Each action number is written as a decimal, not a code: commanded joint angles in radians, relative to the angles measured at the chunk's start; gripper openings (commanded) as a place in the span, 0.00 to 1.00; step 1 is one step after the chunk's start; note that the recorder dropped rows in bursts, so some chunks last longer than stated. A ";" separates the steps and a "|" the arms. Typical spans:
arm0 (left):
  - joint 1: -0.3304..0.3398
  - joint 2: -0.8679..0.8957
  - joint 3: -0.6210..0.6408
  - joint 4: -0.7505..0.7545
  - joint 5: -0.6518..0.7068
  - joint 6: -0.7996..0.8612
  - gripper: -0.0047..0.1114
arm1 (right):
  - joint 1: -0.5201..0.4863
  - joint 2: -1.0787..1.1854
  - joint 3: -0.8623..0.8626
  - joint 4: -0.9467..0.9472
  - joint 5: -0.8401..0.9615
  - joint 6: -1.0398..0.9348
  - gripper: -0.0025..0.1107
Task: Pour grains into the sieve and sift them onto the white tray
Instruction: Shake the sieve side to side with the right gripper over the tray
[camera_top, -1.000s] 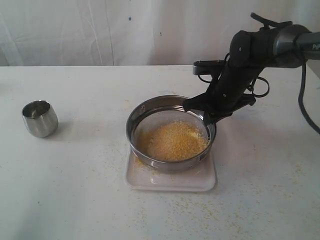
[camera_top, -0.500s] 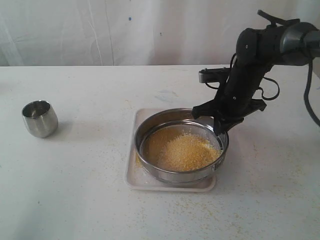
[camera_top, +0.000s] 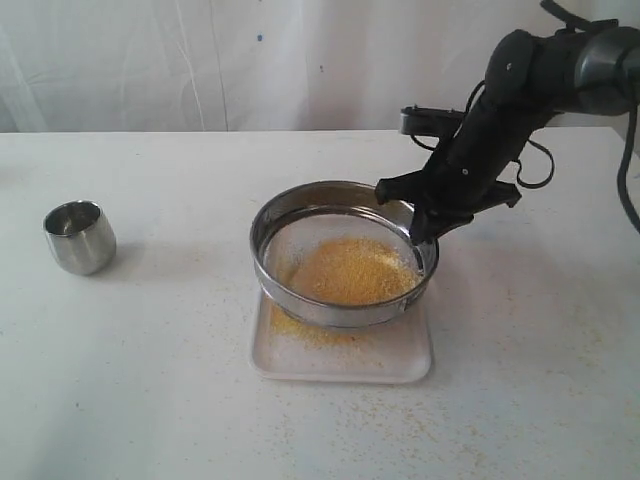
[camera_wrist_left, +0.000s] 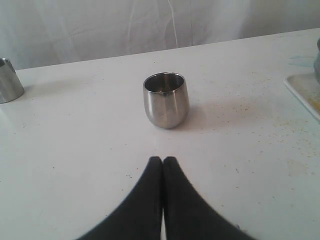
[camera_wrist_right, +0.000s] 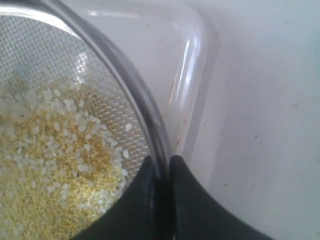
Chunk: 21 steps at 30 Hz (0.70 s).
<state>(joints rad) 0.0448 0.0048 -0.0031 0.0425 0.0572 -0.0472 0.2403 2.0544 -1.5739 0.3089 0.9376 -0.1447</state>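
I see the sieve (camera_top: 330, 312) at the frame's centre, over the far part of the white tray (camera_top: 345, 365), with the grains (camera_top: 350, 270) heaped inside. Wide desk (camera_top: 180, 390) lies between the tray and the steel cup (camera_top: 80, 237) at the left. The right arm (camera_top: 520, 80) bends down from the upper right, and the right fingers (camera_wrist_right: 200, 210) pinch the sieve's rim. The left fingers (camera_wrist_left: 150, 200) are pressed together on nothing.

Bright, soft, even light in every view.
Faint shadows lie beside the steel cup (camera_top: 80, 237); glare streaks the white tray (camera_wrist_right: 192, 60) rim; close to the right wrist lens, the sieve (camera_wrist_right: 131, 95) band blurs.
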 joint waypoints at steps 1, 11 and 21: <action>0.000 -0.005 0.003 -0.008 -0.005 0.001 0.04 | -0.002 -0.018 -0.009 0.034 -0.136 0.024 0.02; 0.000 -0.005 0.003 -0.008 -0.005 0.001 0.04 | 0.013 -0.018 -0.007 0.073 -0.019 0.011 0.02; 0.000 -0.005 0.003 -0.008 -0.005 0.001 0.04 | 0.019 -0.018 -0.007 0.060 -0.016 -0.104 0.02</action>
<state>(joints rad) 0.0448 0.0048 -0.0031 0.0425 0.0572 -0.0472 0.2594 2.0544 -1.5722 0.3335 0.9085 -0.2231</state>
